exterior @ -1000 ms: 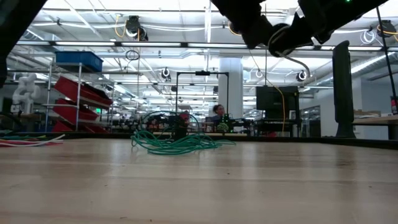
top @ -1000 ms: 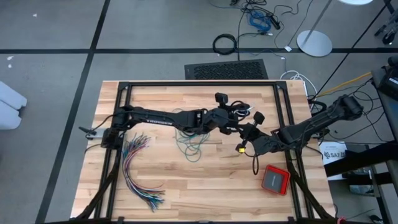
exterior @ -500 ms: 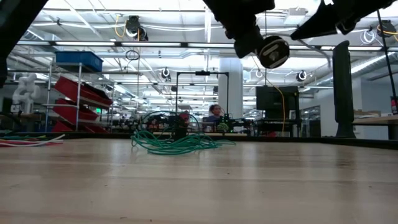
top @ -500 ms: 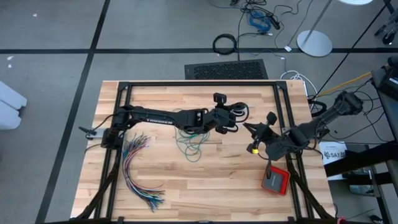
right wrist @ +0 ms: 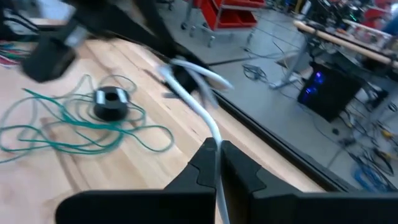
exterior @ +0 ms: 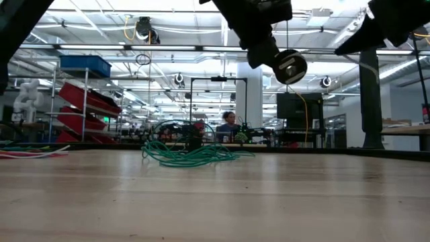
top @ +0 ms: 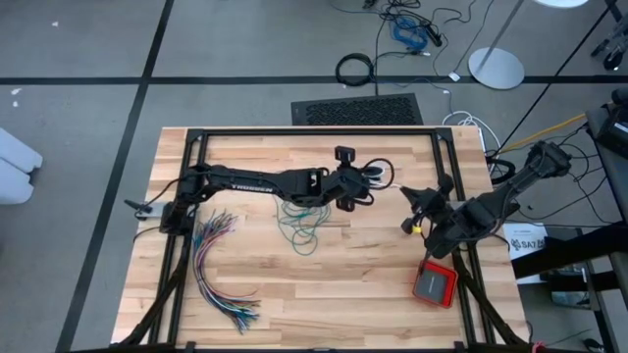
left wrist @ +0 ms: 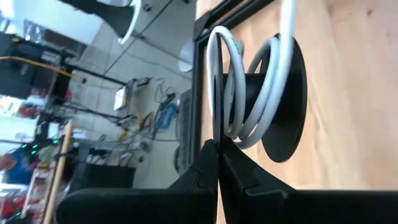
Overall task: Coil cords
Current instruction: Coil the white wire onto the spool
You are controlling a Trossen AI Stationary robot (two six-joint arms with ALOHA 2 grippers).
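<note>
A white length of cord [left wrist: 273,81] is wound on a black spool [exterior: 290,66] that hangs over the table's middle. My left gripper [left wrist: 217,146] is shut on it there [top: 365,186], and a black loop of the gripper's own cable shows beside it. My right gripper [right wrist: 214,148], toward the table's right [top: 410,218], is shut on the same white cord. The teal-green cord [top: 299,224] lies in a loose heap on the wood. My left gripper pinches the spool's black rim between its two fingers, right beside the white turns. The spool with its white windings hangs just past the fingertips, clear of the table. My right gripper pinches the white cord [right wrist: 210,127] between its two fingers. The fingers point roughly level toward the table's left, along the cord. From them the cord runs through the air toward my left gripper [right wrist: 180,71], clear of the table.
A fanned bundle of many-coloured wires [top: 221,270] lies at the near left. A red box [top: 435,284] sits at the near right. A black frame rail [top: 314,133] runs round the table. A thick black cable ring [top: 355,69] lies on the floor beyond.
My right gripper has drawn away from the left one toward the table's right edge, rolling its wrist as it went. My left gripper has tipped a little, and the spool, at first higher up in the low view, now hangs in plain sight below it.
</note>
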